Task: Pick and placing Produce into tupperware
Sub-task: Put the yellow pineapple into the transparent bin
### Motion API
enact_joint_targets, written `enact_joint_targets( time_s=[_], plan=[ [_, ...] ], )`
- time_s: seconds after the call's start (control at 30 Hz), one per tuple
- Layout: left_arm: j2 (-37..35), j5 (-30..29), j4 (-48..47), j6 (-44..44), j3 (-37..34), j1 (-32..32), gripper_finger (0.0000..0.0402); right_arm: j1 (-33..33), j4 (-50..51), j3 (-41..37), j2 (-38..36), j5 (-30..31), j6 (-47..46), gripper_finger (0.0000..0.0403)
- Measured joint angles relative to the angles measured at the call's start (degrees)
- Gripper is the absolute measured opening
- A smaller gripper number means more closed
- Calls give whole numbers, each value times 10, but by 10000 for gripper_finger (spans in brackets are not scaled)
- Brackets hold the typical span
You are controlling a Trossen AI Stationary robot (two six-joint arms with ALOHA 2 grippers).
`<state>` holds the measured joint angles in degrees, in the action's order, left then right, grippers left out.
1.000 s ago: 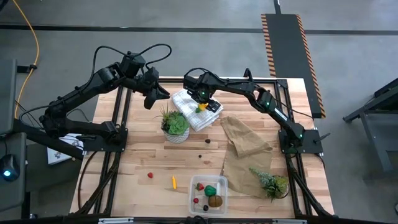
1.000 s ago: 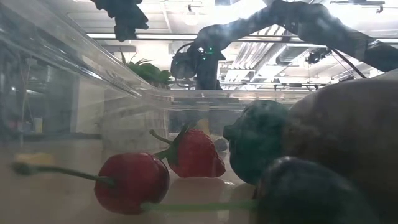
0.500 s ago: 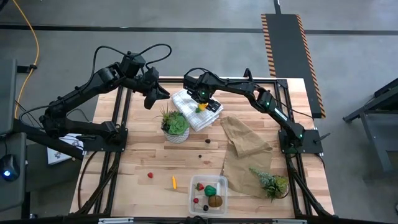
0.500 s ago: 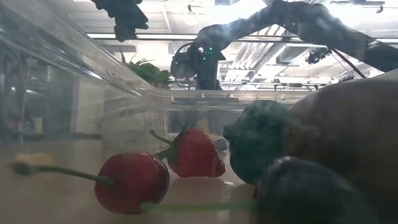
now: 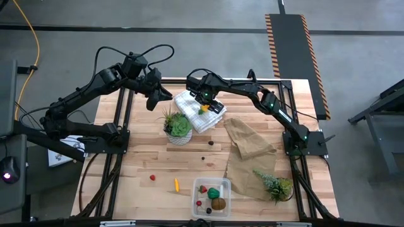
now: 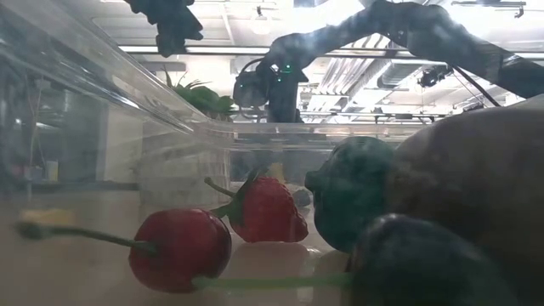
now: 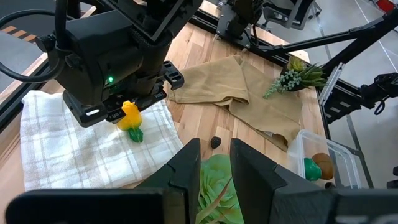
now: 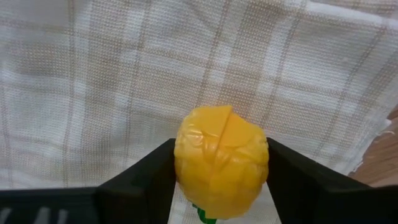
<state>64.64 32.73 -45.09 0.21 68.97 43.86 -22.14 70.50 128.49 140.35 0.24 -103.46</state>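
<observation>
Reaching over the white checked cloth (image 5: pixel 199 112) at the table's far side, right gripper (image 5: pixel 203 105) stood with both fingers pressed against the sides of the yellow bell pepper (image 8: pixel 221 159), gripping it just above the fabric. Waited nearby over the potted succulent (image 5: pixel 177 127): left gripper (image 5: pixel 156 96), fingers (image 7: pixel 185 167) a narrow gap apart, holding nothing. Sat at the near edge: clear tupperware (image 5: pixel 212 195) holding green, brown and red pieces.

Two potted plants (image 5: pixel 177 127), two cloths (image 5: pixel 199 111), one tupperware (image 5: pixel 196 188).
</observation>
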Motion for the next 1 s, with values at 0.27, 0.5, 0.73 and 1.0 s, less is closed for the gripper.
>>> enact_joint_targets(
  time_s=[0.27, 0.5, 0.73, 1.0],
  plan=[
    [0, 0, 0, 0, 0, 0, 76, 0, 0, 0, 0, 2, 4, 196],
    [0, 0, 0, 0, 0, 0, 76, 0, 0, 0, 0, 2, 19, 195],
    [0, 0, 0, 0, 0, 0, 76, 0, 0, 0, 0, 2, 19, 195],
    [0, -3, 0, 0, 0, 0, 76, 0, 0, 0, 0, 11, 19, 195]
  ],
)
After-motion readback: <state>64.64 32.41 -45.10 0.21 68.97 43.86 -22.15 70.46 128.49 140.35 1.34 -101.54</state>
